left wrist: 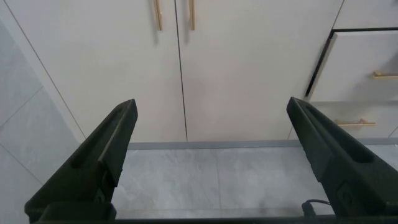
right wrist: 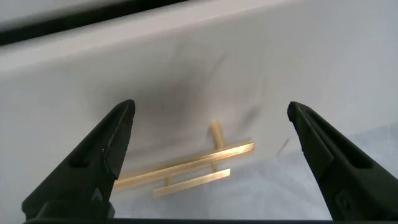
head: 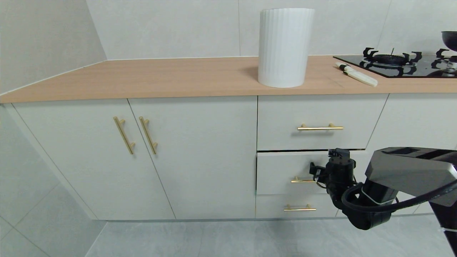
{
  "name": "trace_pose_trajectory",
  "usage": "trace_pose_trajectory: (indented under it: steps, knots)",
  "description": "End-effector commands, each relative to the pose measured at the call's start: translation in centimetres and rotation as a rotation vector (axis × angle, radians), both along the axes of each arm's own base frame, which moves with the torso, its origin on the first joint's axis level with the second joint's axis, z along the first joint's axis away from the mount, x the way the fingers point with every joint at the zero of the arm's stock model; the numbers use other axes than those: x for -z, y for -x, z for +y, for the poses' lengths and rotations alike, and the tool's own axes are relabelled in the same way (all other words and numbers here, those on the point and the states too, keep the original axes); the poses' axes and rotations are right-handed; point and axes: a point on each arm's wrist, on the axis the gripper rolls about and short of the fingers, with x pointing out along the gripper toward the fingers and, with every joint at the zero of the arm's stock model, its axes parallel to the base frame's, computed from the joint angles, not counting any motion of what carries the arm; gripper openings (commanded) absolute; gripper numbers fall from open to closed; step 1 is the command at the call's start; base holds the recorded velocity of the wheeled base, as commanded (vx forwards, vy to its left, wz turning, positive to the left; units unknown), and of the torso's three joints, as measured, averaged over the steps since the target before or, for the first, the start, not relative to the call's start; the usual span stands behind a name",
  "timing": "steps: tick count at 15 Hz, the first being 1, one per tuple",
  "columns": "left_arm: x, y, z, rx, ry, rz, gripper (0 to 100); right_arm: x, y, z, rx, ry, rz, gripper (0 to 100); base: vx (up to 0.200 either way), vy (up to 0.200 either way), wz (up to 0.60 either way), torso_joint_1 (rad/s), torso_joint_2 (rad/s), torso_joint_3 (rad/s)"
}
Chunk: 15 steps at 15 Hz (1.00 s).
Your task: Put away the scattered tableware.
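Our right gripper [right wrist: 210, 112] gapes wide before the middle drawer handle [right wrist: 186, 164]. Closing off-centre, we'd likely slip off it.

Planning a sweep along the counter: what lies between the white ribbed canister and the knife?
Nothing: the head view shows only bare wooden countertop between the canister and the knife.

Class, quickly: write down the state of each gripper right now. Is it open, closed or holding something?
Left gripper: open, holding nothing.
Right gripper: open, holding nothing, facing the gold drawer handle.
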Motion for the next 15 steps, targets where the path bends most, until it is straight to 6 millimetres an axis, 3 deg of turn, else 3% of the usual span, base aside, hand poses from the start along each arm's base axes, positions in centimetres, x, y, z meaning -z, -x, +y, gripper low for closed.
trace_pose_trajectory:
  steps: [1, 11, 15]
  knots:
    - [0.0, 0.0, 0.0, 0.0, 0.0, 0.001, 100, 0.6, -0.9, -0.5, 0.032, 0.0, -0.013, 100, 0.0, 0.0, 0.0, 0.0, 0.0, 0.0]
    - [0.0, 0.0, 0.0, 0.0, 0.0, 0.001, 100, -0.1, -2.7, -1.1, 0.123, -0.003, -0.084, 100, 0.0, 0.0, 0.0, 0.0, 0.0, 0.0]
    - [0.0, 0.0, 0.0, 0.0, 0.0, 0.002, 100, -0.3, -2.3, -1.4, 0.124, 0.002, -0.073, 100, 0.0, 0.0, 0.0, 0.0, 0.0, 0.0]
